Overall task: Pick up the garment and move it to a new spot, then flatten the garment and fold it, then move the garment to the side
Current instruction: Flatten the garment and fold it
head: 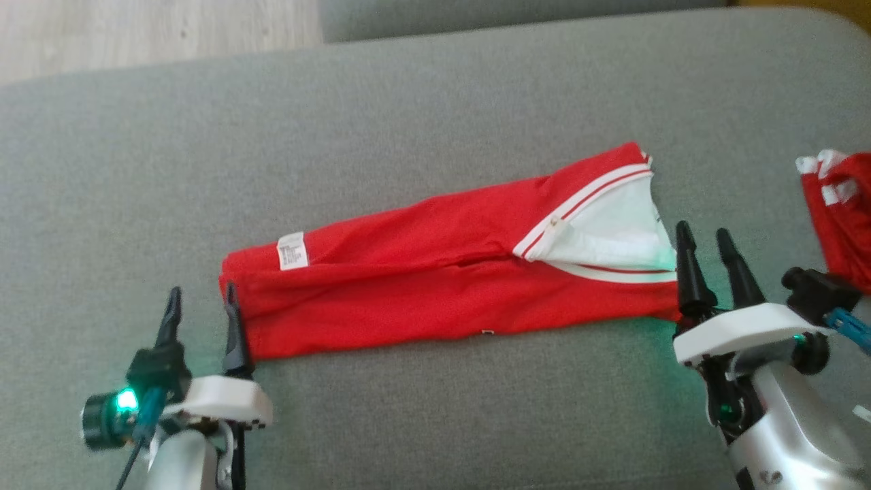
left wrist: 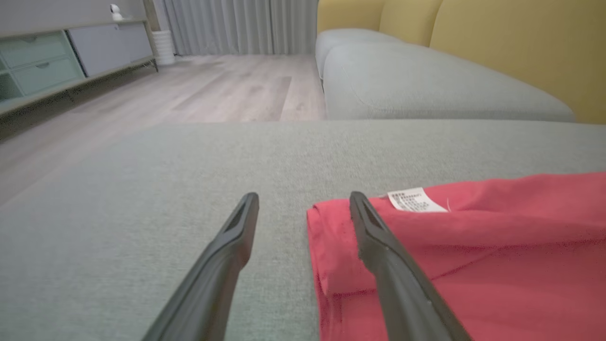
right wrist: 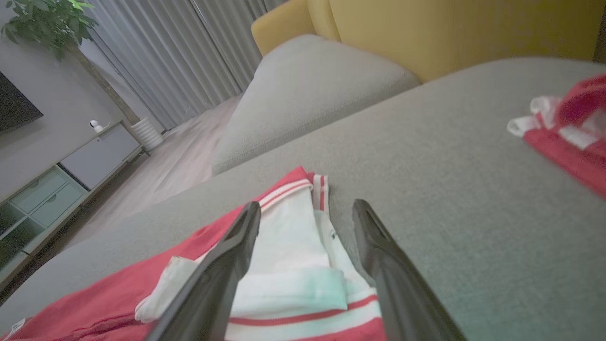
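Head view: the red garment [head: 435, 272] lies in a long strip on the grey sofa [head: 408, 102]. It runs from left to right. The left gripper [head: 203, 289] sits at its left end and the right gripper [head: 703, 230] at its right end, so each arm is near one end.

Left wrist view: the fingers [left wrist: 227, 255] are spread wide and hold nothing. One is over the cloth's end, the other over bare sofa.

Right wrist view: these fingers are spread wide too and empty, over the white collar [right wrist: 293, 237]. I think only the right arm would have to pinch its own end next.
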